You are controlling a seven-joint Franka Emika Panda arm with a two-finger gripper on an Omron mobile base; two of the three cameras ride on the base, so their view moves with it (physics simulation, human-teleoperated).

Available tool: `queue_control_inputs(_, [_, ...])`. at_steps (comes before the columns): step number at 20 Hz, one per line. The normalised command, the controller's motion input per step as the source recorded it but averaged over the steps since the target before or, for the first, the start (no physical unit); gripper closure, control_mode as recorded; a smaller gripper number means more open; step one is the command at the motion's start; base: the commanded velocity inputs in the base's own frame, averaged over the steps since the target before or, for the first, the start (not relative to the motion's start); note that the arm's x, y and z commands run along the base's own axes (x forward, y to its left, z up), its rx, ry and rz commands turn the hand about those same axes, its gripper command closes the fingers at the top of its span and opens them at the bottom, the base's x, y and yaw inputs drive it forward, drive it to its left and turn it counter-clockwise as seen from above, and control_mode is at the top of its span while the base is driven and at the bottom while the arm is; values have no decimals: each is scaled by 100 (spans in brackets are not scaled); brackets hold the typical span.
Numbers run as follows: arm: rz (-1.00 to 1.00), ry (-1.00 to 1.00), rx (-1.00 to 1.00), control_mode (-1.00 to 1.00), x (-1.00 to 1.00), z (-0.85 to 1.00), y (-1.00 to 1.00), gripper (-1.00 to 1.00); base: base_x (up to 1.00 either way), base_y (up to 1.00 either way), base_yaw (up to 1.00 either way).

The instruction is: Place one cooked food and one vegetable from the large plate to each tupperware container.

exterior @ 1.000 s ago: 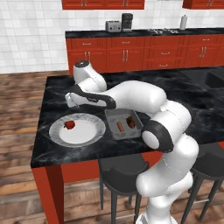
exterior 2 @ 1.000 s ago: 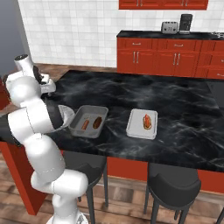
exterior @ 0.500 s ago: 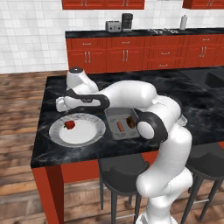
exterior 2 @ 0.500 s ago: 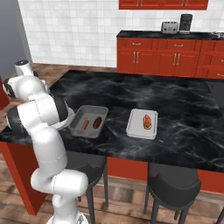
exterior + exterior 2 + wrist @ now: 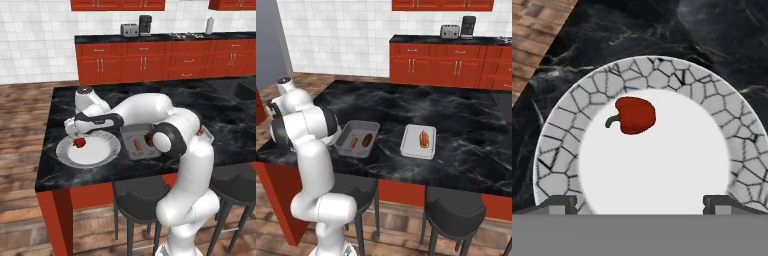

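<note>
The large plate (image 5: pixel 107 156) (image 5: pixel 662 70) lies near the island's left end with a small red pepper, the vegetable (image 5: pixel 79 143) (image 5: pixel 634 115), on its white centre. My gripper (image 5: pixel 71 131) (image 5: pixel 642 204) hangs open just above the plate, a little short of the pepper, with nothing between its fingers. To the plate's right, one tupperware container (image 5: pixel 126 137) (image 5: pixel 358 125) holds the thin sausage (image 5: pixel 137 145) (image 5: pixel 353 142) and the dark brown lump (image 5: pixel 148 140) (image 5: pixel 367 140). The other container (image 5: pixel 412 142) holds the hot dog in a bun (image 5: pixel 424 139).
The island's front edge runs close below the plate and trays, with dark stools (image 5: pixel 140 197) (image 5: pixel 453 212) under it. My own arm arches over the first tray. A back counter carries a toaster (image 5: pixel 129 30) and a coffee machine (image 5: pixel 145 23).
The arm has come down a little over the plate. The gripper stayed open.
</note>
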Motion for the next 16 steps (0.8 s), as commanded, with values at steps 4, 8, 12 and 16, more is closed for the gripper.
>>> queue_control_inputs(4, [0,6,-3,-100,17,-41,0,-100,0,0,0])
queue_control_inputs(8, [0,7,-3,-100,19,-35,0,-100,0,0,0])
queue_control_inputs(12, [0,4,-2,-100,18,-32,1,-100,0,0,0])
queue_control_inputs(16, [0,1,-2,-100,17,-27,8,-100,0,0,0])
